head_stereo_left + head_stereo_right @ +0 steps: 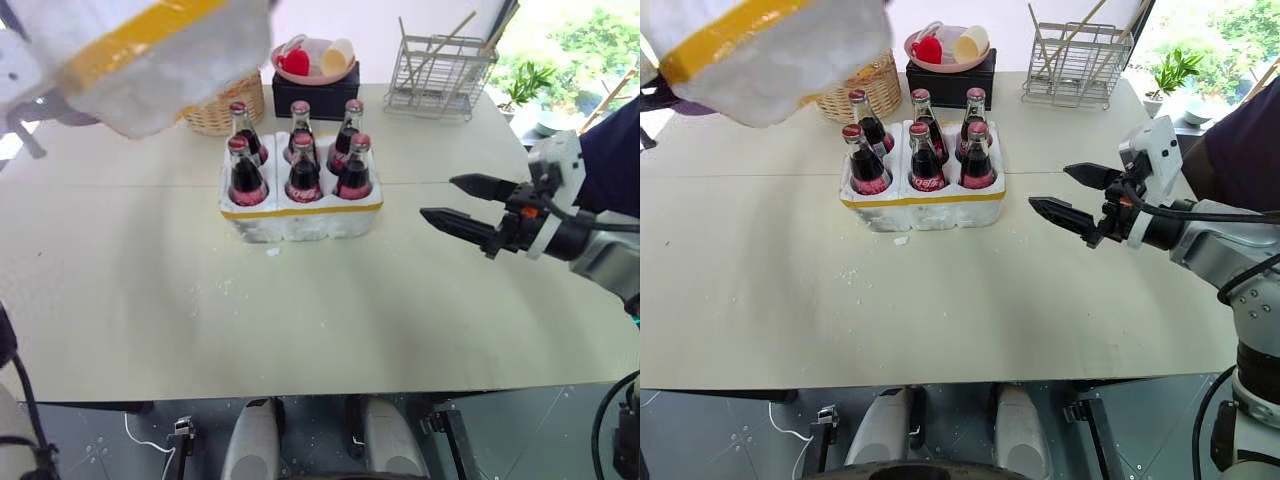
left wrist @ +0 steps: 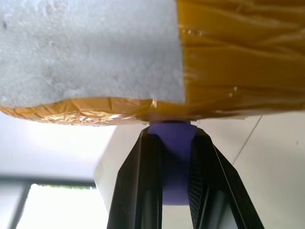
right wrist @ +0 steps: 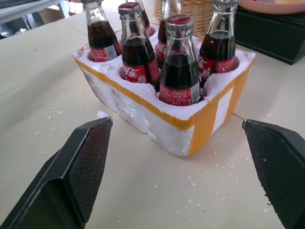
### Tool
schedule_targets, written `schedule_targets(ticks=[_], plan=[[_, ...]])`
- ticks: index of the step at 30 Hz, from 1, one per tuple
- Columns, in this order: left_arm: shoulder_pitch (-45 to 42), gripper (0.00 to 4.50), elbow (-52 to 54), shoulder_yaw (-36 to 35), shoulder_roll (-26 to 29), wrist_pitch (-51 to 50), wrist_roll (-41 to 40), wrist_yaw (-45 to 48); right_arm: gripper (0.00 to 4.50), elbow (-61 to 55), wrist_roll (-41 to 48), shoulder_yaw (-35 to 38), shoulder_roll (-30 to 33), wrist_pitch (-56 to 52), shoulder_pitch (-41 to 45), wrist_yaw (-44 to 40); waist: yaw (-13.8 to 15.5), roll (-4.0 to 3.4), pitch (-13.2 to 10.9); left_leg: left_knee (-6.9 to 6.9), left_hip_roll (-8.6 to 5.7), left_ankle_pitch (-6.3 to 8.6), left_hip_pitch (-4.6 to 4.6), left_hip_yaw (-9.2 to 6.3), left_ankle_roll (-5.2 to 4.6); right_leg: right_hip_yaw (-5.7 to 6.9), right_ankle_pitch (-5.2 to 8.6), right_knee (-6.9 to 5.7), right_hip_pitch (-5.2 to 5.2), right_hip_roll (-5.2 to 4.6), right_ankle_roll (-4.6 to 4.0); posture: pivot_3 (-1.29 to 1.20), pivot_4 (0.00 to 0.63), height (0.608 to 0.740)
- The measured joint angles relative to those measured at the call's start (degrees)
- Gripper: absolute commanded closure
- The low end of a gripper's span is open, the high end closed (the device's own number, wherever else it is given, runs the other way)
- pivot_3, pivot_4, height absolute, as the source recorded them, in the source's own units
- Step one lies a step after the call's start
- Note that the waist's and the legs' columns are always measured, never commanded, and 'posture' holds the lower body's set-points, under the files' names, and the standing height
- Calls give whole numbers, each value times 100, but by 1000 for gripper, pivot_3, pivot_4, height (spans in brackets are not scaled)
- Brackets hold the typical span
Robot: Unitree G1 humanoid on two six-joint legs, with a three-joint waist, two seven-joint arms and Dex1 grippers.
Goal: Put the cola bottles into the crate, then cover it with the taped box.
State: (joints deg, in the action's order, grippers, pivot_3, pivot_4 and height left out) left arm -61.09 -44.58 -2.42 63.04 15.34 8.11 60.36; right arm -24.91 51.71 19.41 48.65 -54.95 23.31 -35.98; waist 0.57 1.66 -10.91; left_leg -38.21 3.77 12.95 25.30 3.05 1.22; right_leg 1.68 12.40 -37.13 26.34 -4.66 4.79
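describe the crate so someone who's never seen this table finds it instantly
On the beige table, look mid-table, in front of the wicker basket. The crate is the low white foam block there. Unlike anything nearby, it has a yellow tape band and holds six cola bottles.

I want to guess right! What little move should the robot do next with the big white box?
Probably swing the box, gripped by the left pincer, sideways over the crate. All six bottles already stand inside, uncovered.
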Motion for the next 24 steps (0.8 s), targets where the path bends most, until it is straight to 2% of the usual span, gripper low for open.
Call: schedule_targets(ticks=[4, 9, 15, 20, 24], plan=[[1134, 4354, 1779, -152, -93, -99, 37, -728, 0, 15, 45, 1, -44, 13, -7, 30, 3, -1, 0, -1, 0, 0, 0, 0, 0, -1, 0, 0, -1, 1, 1, 0, 150, 740], [1311, 4354, 2886, -152, -484, -212, 644, -2048, 0, 147, 53, -105, -118, 29, 187, 28, 28, 0, 1, -5, -4, 0, -1, -1, 0, -1, -1, 4, -10, 0, 2, 0, 150, 740], [1386, 4354, 3414, 17, -596, 422, 1475, -3141, 0, 260, 40, -109, -154, 32, 230, 43, 6, -2, 2, -2, -3, 0, -5, 0, 0, -2, -1, 4, -9, 1, 2, 0, 150, 740], [2093, 4354, 3685, 383, -581, 894, 2090, -3469, 0, 246, 50, -67, -222, 41, 94, 153, 13, -7, 4, 0, -3, 0, -6, 1, 0, -2, -1, 2, -8, 2, 2, 0, 150, 740], [2346, 4354, 3810, 404, -599, 858, 2399, -3570, 0, 186, 50, -40, -261, 49, -69, 265, 15, -6, 4, 0, -3, 0, -5, 1, 0, -2, -1, 5, -9, 2, 2, 0, 150, 740]])
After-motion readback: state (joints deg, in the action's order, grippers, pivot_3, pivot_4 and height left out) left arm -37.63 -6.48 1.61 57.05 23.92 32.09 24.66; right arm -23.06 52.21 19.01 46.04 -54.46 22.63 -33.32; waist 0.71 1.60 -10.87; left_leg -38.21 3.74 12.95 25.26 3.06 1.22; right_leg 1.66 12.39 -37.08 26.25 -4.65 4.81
